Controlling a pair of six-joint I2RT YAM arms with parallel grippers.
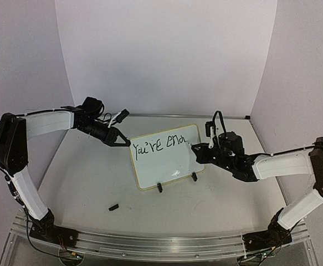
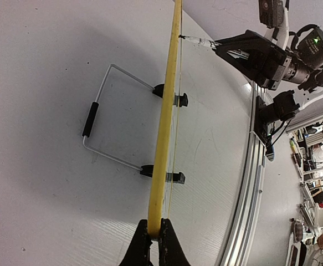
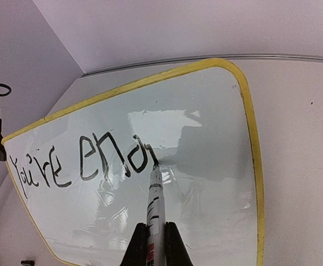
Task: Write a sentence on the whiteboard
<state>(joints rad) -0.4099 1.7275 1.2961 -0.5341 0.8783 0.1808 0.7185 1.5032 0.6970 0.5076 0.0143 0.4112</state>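
So far the sentence [image 3: 83,160] reads "You're eno", unfinished; the right end effector [image 3: 155,235] grips the marker [image 3: 155,199], the left end effector [image 2: 155,233] pinches the edge of the whiteboard [image 1: 169,163].

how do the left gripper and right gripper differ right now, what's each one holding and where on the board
The left gripper is shut on the yellow rim of the whiteboard at its upper left corner; the right gripper is shut on a marker. The left gripper meets the board edge-on; the right gripper faces the writing surface, marker tip at the last letter of the unfinished sentence. Both are closed, with black fingers.
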